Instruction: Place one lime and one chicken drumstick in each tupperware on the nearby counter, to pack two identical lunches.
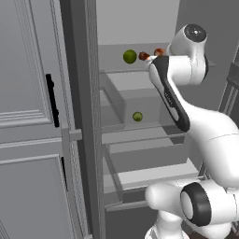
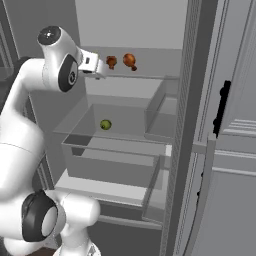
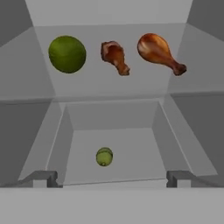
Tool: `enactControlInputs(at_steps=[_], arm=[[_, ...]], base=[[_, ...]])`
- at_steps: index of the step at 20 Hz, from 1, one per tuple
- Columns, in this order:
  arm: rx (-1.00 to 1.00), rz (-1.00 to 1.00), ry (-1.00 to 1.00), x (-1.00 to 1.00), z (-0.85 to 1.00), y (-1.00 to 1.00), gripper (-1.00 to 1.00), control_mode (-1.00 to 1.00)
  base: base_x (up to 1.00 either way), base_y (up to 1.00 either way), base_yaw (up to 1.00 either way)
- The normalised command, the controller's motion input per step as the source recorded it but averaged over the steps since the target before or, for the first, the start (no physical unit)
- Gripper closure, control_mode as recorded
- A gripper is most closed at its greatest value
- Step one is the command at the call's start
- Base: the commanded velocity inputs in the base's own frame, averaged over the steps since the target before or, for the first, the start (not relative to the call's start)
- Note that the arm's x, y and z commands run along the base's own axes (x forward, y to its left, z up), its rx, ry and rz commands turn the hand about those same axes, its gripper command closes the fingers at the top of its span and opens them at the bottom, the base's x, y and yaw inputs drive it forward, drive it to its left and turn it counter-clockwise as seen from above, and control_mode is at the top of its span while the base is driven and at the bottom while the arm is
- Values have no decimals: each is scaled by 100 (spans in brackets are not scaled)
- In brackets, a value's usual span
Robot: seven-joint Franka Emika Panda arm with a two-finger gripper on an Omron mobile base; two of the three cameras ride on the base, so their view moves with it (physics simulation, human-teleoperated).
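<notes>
On the upper fridge shelf (image 3: 109, 85) lie a large lime (image 3: 67, 54) (image 1: 130, 56) at the left, a small chicken drumstick (image 3: 115, 56) (image 2: 111, 61) in the middle and a bigger drumstick (image 3: 158, 51) (image 2: 130, 60) at the right. A second lime (image 3: 104, 156) (image 2: 105, 124) (image 1: 137, 116) sits in the open drawer below. My gripper (image 3: 111, 179) (image 2: 99, 69) hovers in front of the shelf, level with it. It is open with nothing between its fingertips (image 3: 43, 178). The tupperware and the counter are out of view.
The fridge door (image 1: 28, 116) (image 2: 235, 125) stands open beside the compartment. The grey drawer (image 2: 115, 150) is pulled out under the shelf, with a lower drawer (image 1: 149, 175) beneath. My own arm (image 1: 172, 100) crosses in front of the shelves.
</notes>
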Motion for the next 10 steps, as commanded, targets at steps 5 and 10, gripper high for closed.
enactControlInputs(at_steps=[5, 10], arm=[[0, 1, -2, 35, 0, -6, -100, -100], [0, 7, 0, 39, 0, -24, -100, -100]], base=[[0, 0, 0], [0, 0, 0]])
